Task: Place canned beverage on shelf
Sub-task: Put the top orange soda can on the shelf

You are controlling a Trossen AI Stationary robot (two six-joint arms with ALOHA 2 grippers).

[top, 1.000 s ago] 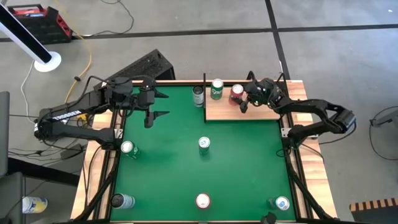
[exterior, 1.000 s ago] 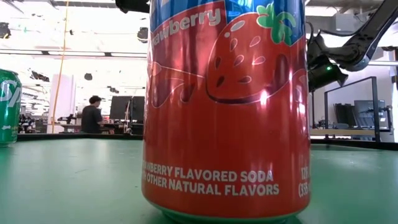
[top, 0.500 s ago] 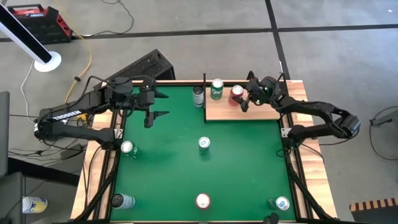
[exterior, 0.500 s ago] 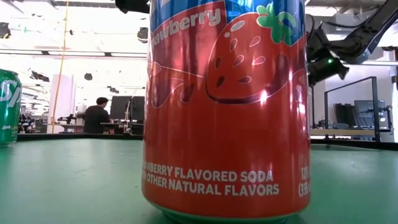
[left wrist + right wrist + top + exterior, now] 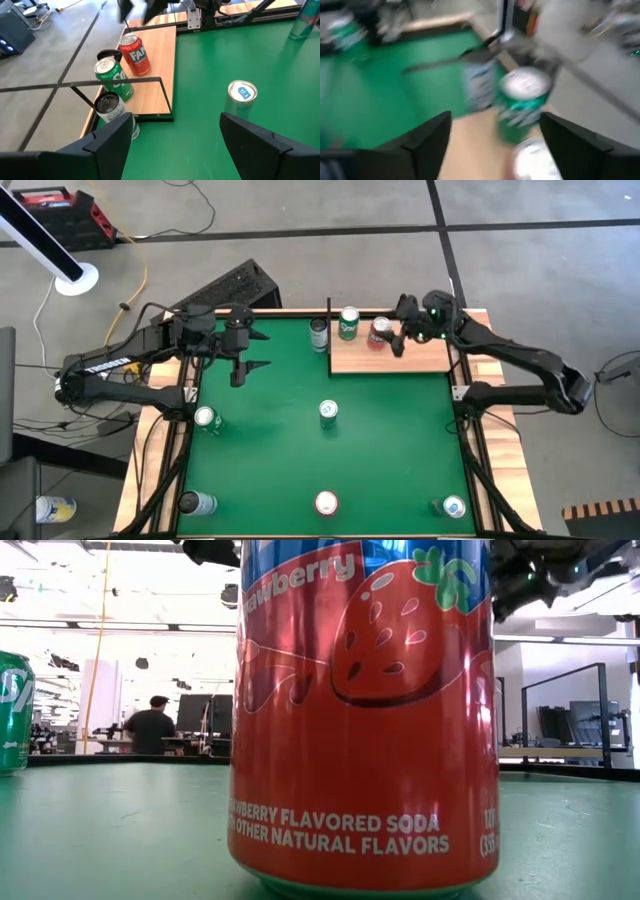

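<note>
Right end effector (image 5: 397,338) raised, fingers apart, left end effector (image 5: 262,350) hovering, fingers spread

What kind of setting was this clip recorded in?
Likely a robotics lab or open workspace: a green table with two arms and scattered soda cans on a concrete floor, cables and a power unit nearby, and monitors with a person behind.
</note>
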